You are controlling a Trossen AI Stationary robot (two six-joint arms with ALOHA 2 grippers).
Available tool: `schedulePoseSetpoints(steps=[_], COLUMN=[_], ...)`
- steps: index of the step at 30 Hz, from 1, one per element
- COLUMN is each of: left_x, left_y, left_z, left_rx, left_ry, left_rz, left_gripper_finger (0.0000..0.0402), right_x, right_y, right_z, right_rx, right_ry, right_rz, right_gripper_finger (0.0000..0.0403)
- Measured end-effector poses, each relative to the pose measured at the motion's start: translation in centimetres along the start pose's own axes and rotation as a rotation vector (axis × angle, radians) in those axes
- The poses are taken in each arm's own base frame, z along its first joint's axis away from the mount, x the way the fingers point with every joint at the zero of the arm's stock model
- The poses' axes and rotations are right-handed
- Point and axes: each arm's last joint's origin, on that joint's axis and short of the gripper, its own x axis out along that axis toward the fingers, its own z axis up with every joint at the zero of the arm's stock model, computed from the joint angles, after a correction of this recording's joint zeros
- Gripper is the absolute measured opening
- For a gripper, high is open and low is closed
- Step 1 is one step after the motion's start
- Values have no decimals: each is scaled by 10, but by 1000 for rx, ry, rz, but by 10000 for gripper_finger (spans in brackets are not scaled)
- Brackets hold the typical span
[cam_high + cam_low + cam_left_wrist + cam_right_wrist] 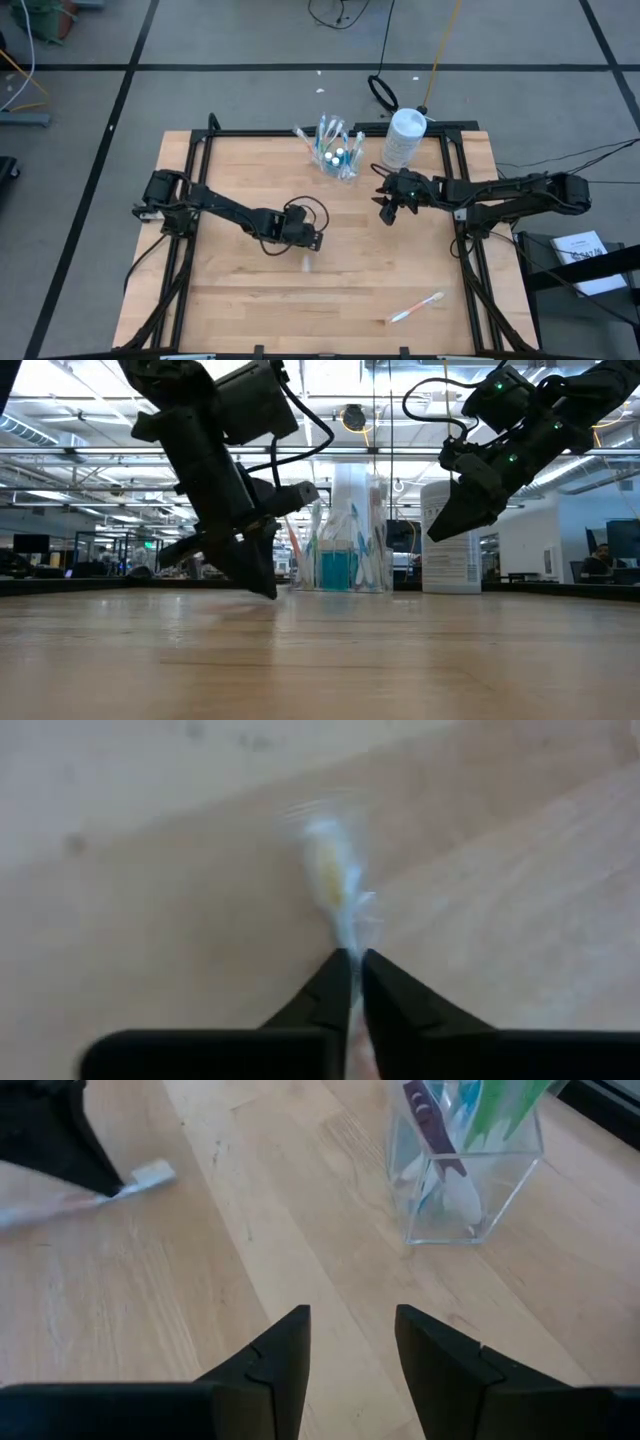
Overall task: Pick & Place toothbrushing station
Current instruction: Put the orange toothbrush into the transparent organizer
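Note:
The clear holder (pixel 336 152) stands at the table's far middle with several toothbrushes and blue tubes upright in it; it also shows in the right wrist view (pixel 465 1175). A pale toothbrush (pixel 130 1185) lies mid-table, and my left gripper (pixel 305 248) is shut on it, its tips down at the wood (pixel 265 588). My right gripper (pixel 388 212) hangs open above the table, right of the holder, with nothing between its fingers (pixel 350 1350). My left gripper pinches the pale toothbrush between its two fingers, near the bristle end (pixel 112 1193). The white head (pixel 152 1176) sticks out on one side and the handle (pixel 40 1210) on the other. The fingers slant down from above. The brush looks to lie on the table.
A white round bottle (pixel 405 138) stands beside the holder at the far right. Another toothbrush (pixel 415 308) lies near the front right edge. Black frame rails (pixel 460 250) run along both sides of the wooden top.

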Motion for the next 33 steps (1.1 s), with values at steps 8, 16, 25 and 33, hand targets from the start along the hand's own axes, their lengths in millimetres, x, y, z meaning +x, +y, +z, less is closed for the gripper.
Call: schedulePoseSetpoints(steps=[8,16,25,33], left_x=[-3,-67,-95,-45], left_y=[1,-7,-12,16], left_z=[26,91,158,195], left_rx=[158,310,499,557], left_ry=[-84,-620,-1120,-1197], left_rz=[-31,-24,41,287], left_gripper_finger=[10,6,3,4], right_x=[0,0,0,0], right_y=[0,0,0,0], right_z=[0,0,0,0], right_rx=[2,3,3,3], right_ry=[0,1,-1,0], right_rz=[0,0,0,0], right_gripper_finger=[139,139,139,139])
